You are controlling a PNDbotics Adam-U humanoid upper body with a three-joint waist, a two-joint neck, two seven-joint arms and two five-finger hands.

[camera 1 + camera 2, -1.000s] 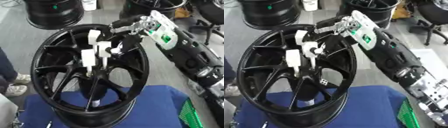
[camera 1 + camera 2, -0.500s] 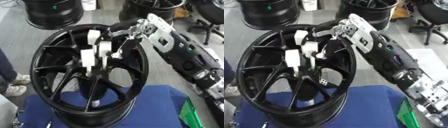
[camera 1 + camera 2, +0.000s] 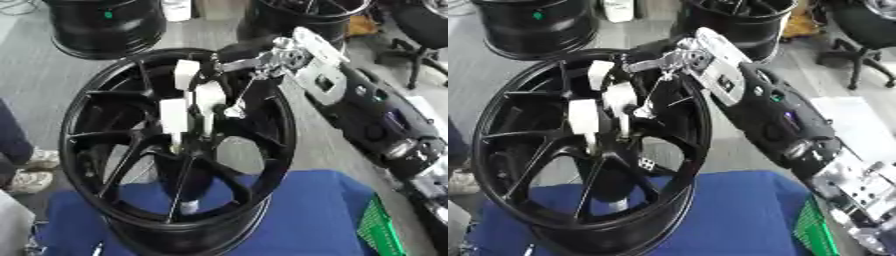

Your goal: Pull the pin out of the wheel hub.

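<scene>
Right hand [image 3: 229,80] reaching over the rim into the wheel hub [image 3: 188,145], black fingers [image 3: 210,97] closing on a white block. Pin [image 3: 176,148] apparently seated at hub centre, hard to make out. Extraction not yet begun: grip being made, pull left.

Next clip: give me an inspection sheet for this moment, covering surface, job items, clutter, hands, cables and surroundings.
Surface: blue cloth under the wheel.
Job's things: black spoked wheel stands tilted on the cloth; white pieces stand at its hub, and which of them is the pin cannot be told.
Clutter: green ribbed object at the cloth's right edge.
Hands: right hand reaches into the wheel from the upper right with its black fingers at a white block on the hub; whether they grip anything cannot be told. Left hand not seen.
Cables: thin ones on the floor at the upper left.
Surroundings: other black wheels on the grey floor behind; an office chair at the upper right.
</scene>
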